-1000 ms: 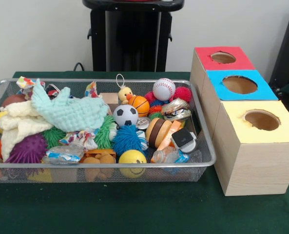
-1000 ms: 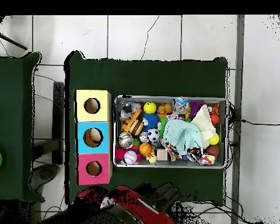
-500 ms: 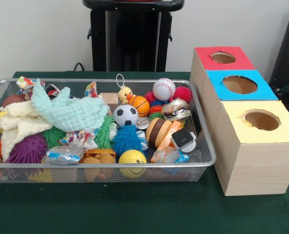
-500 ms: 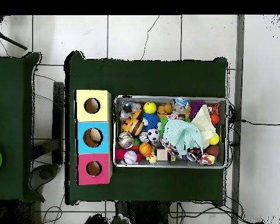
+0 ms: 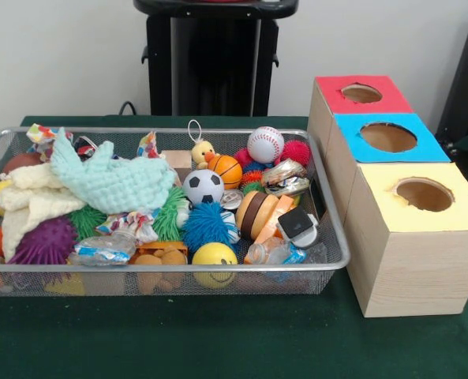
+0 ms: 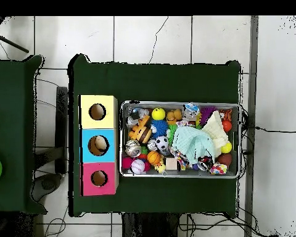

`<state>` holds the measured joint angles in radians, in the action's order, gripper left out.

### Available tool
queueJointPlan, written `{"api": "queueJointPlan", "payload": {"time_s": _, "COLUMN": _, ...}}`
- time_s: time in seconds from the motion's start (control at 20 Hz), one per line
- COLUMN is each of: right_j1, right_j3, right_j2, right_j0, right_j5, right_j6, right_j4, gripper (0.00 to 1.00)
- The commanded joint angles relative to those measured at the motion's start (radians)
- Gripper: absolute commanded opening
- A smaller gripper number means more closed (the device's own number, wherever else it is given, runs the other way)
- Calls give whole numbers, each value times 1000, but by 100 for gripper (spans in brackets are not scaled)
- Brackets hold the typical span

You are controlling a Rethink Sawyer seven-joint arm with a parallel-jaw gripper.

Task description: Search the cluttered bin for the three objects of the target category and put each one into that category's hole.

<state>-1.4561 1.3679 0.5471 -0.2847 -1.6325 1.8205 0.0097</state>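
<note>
The wire mesh bin (image 5: 178,268) stands on the green table, full of toys; it also shows in the overhead view (image 6: 181,103). One see-through bottle (image 5: 103,249) with a blue-and-white label lies at the bin's front left. A second bottle (image 5: 277,253) lies at the front right corner. In the overhead view they show as bottle (image 6: 190,111) and bottle (image 6: 135,114). A third bottle is hidden or not there. Neither view shows the gripper.
Three wooden boxes with round holes stand right of the bin: red top (image 5: 340,99), blue top (image 5: 352,142), yellow top (image 5: 462,209). A pale thing lies inside the blue box's hole (image 6: 101,143). Balls, a mint cloth (image 5: 115,181) and foil packets (image 5: 285,178) fill the bin.
The red arm seen at the bottom of the overhead view one second ago has drawn out of the picture. Nothing in the bin has moved.
</note>
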Motion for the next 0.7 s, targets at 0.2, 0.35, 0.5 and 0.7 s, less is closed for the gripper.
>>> {"api": "queueJointPlan", "payload": {"time_s": 0.2, "right_j1": 92, "right_j3": -28, "right_j2": -254, "right_j0": 214, "right_j5": -53, "right_j6": -491, "right_j4": 9, "gripper": 0}}
{"api": "queueJointPlan", "payload": {"time_s": 0.35, "right_j1": 74, "right_j3": 65, "right_j2": -258, "right_j0": 248, "right_j5": -4, "right_j6": -474, "right_j4": 18, "gripper": 0}}
{"api": "queueJointPlan", "payload": {"time_s": 0.5, "right_j1": 88, "right_j3": 124, "right_j2": -280, "right_j0": 286, "right_j5": 8, "right_j6": -521, "right_j4": -5, "gripper": 0}}
{"api": "queueJointPlan", "payload": {"time_s": 0.7, "right_j1": 71, "right_j3": 234, "right_j2": -299, "right_j0": 324, "right_j5": 71, "right_j6": -639, "right_j4": -2, "gripper": 0}}
